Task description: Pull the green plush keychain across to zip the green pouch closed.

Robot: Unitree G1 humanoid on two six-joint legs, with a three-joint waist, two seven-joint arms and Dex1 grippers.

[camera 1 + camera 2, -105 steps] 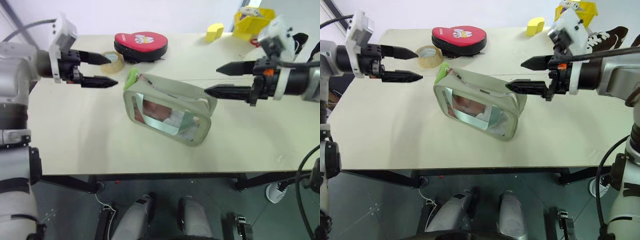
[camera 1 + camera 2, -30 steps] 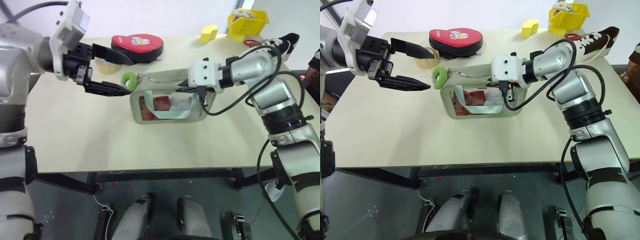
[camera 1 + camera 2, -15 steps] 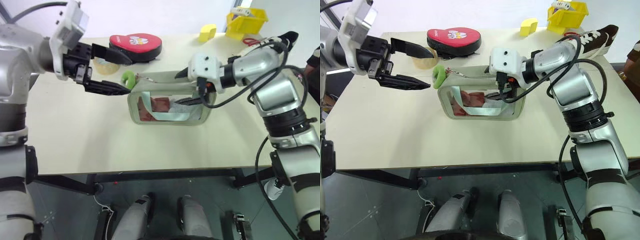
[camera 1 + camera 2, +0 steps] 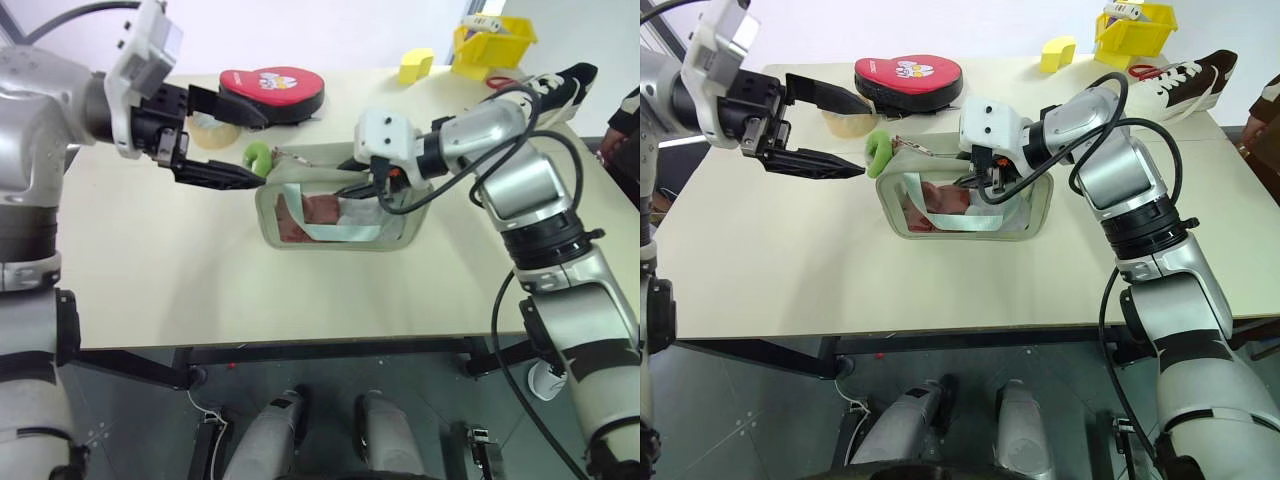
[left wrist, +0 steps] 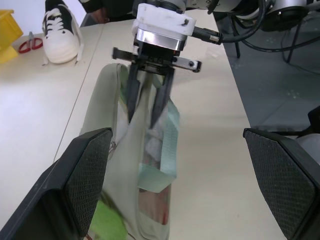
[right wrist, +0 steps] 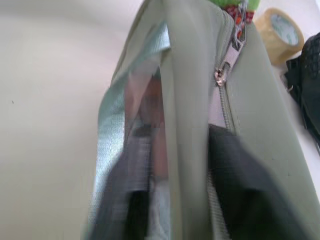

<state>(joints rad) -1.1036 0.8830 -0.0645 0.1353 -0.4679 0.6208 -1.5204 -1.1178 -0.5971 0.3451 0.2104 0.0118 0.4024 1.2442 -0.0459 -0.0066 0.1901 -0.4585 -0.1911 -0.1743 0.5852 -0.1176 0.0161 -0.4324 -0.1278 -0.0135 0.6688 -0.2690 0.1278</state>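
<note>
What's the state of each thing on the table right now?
green pouch: upright, top between right gripper's parted fingers
green plush keychain: at pouch's left end, ungrasped
left gripper: open, fingers straddling keychain
tape roll: lying flat
red case: closed

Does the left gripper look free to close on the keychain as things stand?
Probably yes. The left gripper is open, its fingertips right beside the keychain at the pouch's end, with nothing between them. The right gripper is astride the pouch's top further along, clear of that end.
</note>
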